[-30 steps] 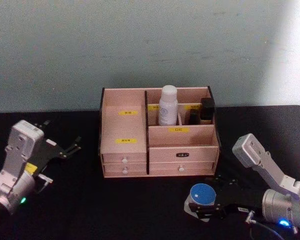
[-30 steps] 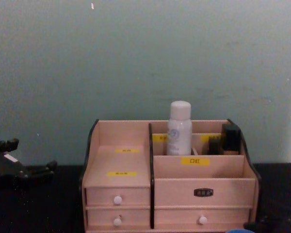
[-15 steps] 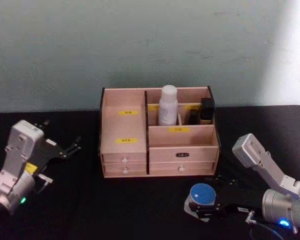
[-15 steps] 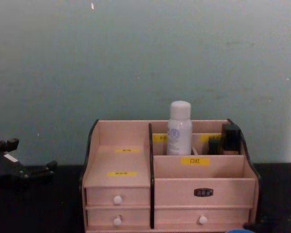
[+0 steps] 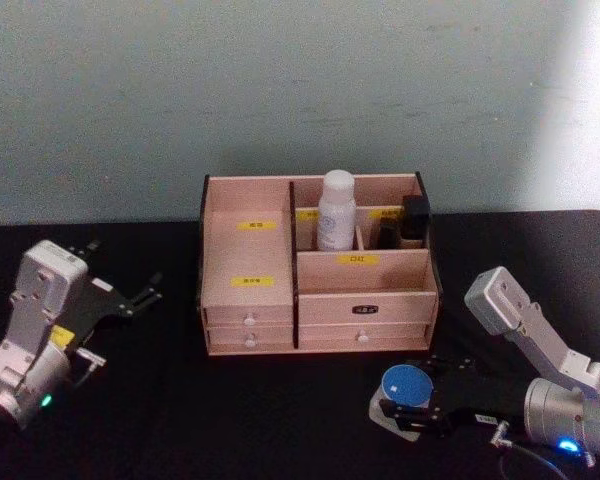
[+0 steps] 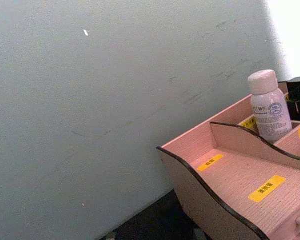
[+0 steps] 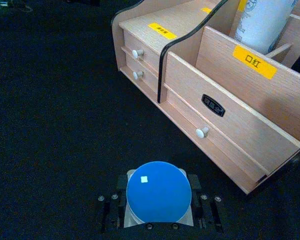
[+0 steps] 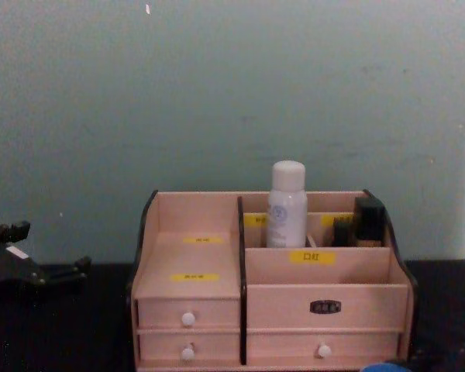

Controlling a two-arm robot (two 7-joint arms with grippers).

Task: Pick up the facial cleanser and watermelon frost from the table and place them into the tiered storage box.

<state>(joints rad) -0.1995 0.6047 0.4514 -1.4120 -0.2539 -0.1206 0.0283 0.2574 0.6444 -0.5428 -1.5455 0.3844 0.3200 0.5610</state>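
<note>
A round blue-lidded jar (image 5: 406, 383) sits low on the black tabletop (image 5: 230, 420), just in front of the right end of the pale pink-beige wooden tiered storage box (image 5: 400, 272), its pale body clasped between the black fingers of the right gripper (image 5: 415, 398). A white capped plastic bottle (image 5: 336, 210) stands upright in a rear compartment of the box, behind the yellow-labelled front bin, with a small black container (image 5: 413, 222) in the rear compartment to its right. All three white-knobbed drawers are closed. The left gripper (image 5: 125, 265) hovers over the table well to the box's left, fingers spread and holding nothing.
</note>
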